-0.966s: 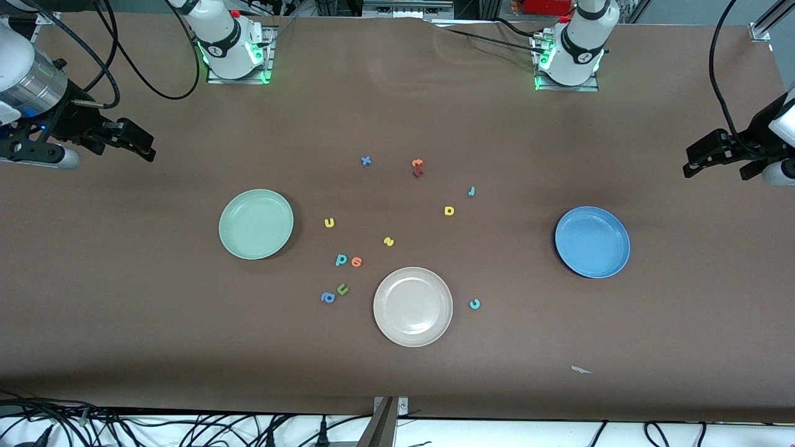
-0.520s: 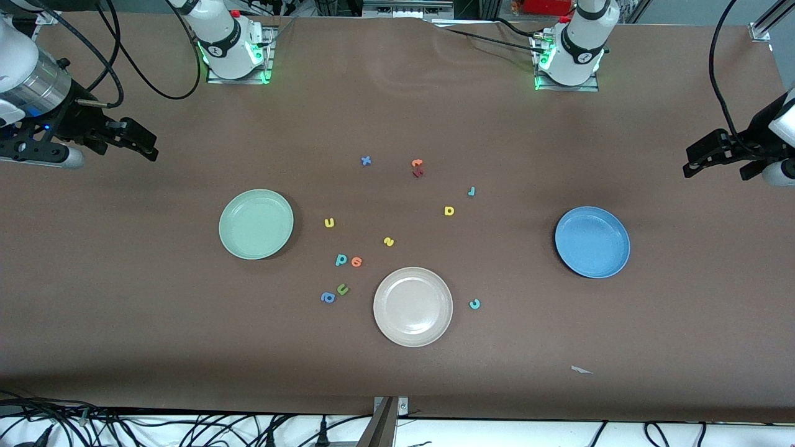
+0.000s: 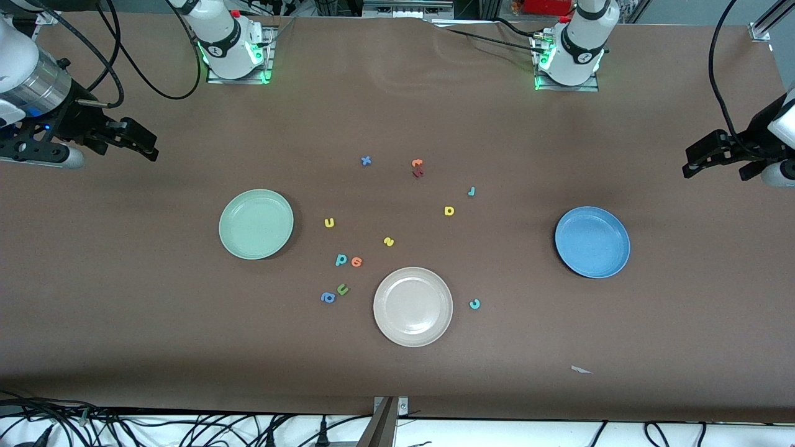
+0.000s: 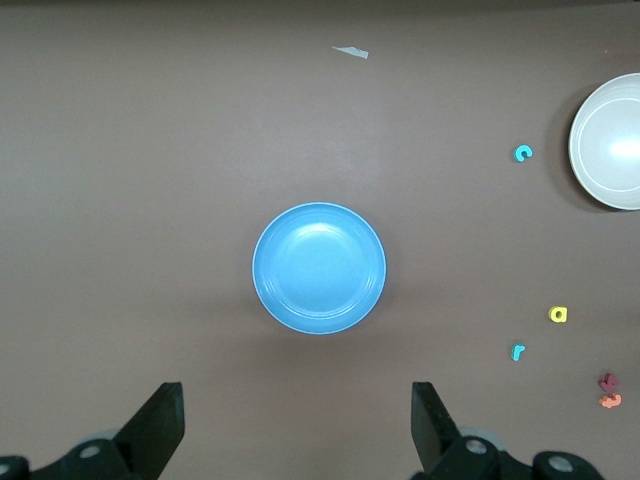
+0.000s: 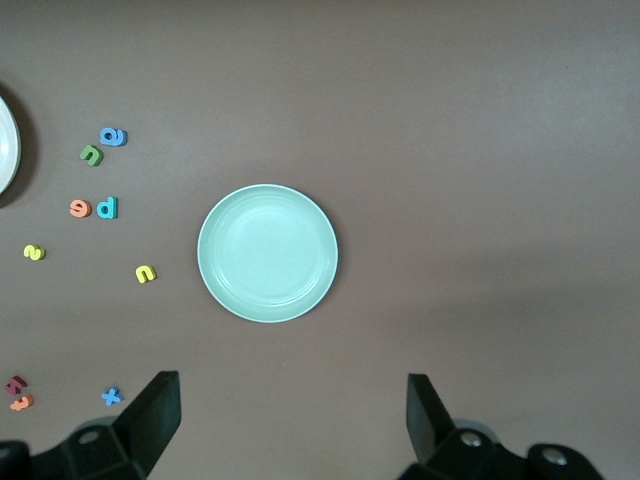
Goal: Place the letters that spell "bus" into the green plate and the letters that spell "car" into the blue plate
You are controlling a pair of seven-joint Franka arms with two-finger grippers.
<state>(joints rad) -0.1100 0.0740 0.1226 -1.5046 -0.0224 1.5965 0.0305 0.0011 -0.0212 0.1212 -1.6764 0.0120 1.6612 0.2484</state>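
Both claws hang wide open and empty, so no letter has been picked yet and the sorting has not begun. The right claw (image 3: 144, 146) is up over bare worktop at the right arm's end, and its wrist view looks down between the spread fingers (image 5: 150, 410) at the green plate (image 3: 256, 224), which holds nothing. The left claw (image 3: 699, 162) hangs the same way over the left arm's end, looking down on the blue plate (image 3: 592, 242), also bare.

Out from the green plate toward the middle lie the "bus" letters: the yellow u (image 3: 329, 222) closest to the plate, the teal b (image 3: 341, 259) nearer the front camera, and the orange s just beside it. An olive-green u (image 3: 342, 288) and a blue a (image 3: 327, 298) lie together nearer the camera again — both are decoys.

The "car" letters lie toward the blue plate's end of the scatter, still well apart from it: the yellow a (image 3: 449, 211), the thin teal r (image 3: 472, 191), and the teal c (image 3: 474, 303) just beside the beige-white plate (image 3: 413, 307).

As I judge it, the step in hand is the first approach. The next move calls for the right claw to descend on the yellow u, or the left on the teal r — either way a narrow, well-centred pinch on a very small flat piece, lined up across its width.
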